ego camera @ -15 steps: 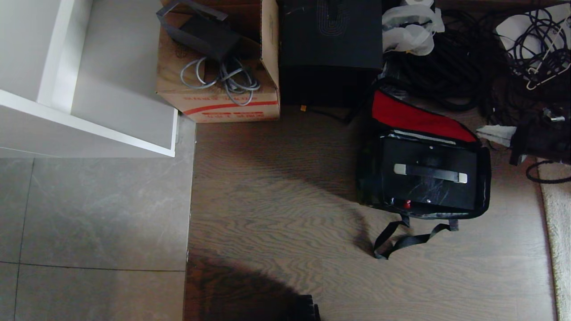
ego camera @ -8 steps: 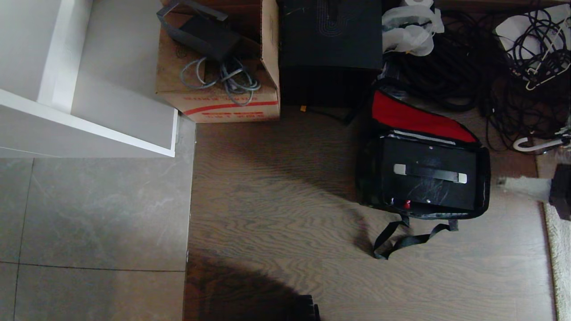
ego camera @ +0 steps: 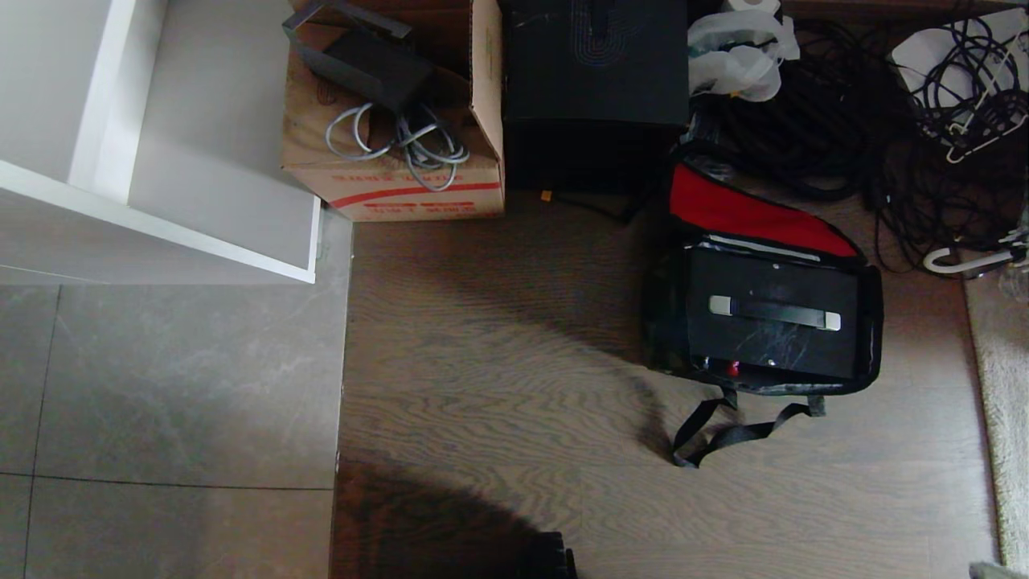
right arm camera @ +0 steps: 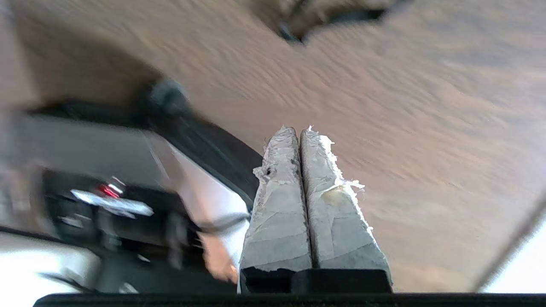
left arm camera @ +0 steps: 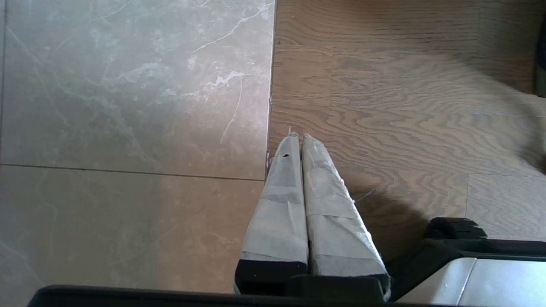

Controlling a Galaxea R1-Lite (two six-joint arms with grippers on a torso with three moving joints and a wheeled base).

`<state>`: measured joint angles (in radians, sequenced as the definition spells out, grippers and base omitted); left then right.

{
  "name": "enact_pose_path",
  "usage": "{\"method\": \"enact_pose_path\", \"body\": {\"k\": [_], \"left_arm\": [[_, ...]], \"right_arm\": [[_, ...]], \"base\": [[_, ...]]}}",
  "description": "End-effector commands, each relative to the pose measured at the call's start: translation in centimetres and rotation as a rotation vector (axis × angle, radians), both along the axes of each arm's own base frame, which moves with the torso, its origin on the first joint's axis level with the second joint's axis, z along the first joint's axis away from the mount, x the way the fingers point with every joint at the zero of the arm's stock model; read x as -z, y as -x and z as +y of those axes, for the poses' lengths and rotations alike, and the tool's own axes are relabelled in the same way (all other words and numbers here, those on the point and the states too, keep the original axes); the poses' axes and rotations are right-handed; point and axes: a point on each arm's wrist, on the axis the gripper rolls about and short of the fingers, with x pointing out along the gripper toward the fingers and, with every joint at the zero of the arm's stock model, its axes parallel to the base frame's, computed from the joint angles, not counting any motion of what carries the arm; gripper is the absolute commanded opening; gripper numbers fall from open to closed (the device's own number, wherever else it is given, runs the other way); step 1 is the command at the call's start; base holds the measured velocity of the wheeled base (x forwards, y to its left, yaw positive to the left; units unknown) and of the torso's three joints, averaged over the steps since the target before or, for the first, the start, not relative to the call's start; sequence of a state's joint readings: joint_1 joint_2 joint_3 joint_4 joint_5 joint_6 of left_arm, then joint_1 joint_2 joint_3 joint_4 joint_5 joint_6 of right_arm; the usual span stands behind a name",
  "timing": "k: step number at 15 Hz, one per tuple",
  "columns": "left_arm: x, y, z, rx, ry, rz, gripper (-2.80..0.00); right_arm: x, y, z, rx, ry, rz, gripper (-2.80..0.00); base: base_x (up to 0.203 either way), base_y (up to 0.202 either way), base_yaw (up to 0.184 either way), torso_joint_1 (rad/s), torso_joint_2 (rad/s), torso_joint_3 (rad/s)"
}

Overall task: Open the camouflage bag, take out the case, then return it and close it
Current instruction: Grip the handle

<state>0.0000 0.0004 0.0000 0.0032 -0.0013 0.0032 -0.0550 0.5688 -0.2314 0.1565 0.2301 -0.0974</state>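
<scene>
The camouflage bag (ego camera: 662, 322) lies open on the wooden floor in the head view, its red-lined lid (ego camera: 748, 211) folded back toward the far side. The flat black case (ego camera: 772, 346) lies inside it, handle (ego camera: 776, 312) up and a small red latch (ego camera: 732, 368) at its near edge. The bag's black strap (ego camera: 723, 434) trails on the floor in front. My left gripper (left arm camera: 297, 137) hangs shut and empty over the seam between tile and wood. In a blurred view my right gripper (right arm camera: 300, 130) is shut and empty above bare wood floor, away from the bag.
A cardboard box (ego camera: 402, 185) with cables and a tall black box (ego camera: 595, 72) stand behind the bag. Tangled black cables (ego camera: 804, 137) fill the back right. A white shelf unit (ego camera: 161, 225) stands at the left and a pale rug (ego camera: 1001, 402) at the right edge.
My right arm, seen at the right edge beside the bag a second ago, has drawn back toward me and left the head view. Bag and case have not moved.
</scene>
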Motion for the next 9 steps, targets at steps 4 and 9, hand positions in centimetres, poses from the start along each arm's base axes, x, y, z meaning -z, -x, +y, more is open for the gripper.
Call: {"method": "enact_pose_path", "body": {"k": [4, 9], "left_arm": [[0.0, 0.0, 0.0, 0.000, 0.000, 0.001, -2.80], [0.0, 0.0, 0.0, 0.000, 0.000, 0.001, -2.80]], "right_arm": [[4.5, 2.9, -0.4, 0.101, 0.052, -0.200, -2.80], [4.8, 3.8, -0.4, 0.150, 0.033, -0.335, -2.80]], "base": [[0.000, 0.000, 0.000, 0.000, 0.00, 0.000], [0.000, 0.000, 0.000, 0.000, 0.00, 0.000]]}}
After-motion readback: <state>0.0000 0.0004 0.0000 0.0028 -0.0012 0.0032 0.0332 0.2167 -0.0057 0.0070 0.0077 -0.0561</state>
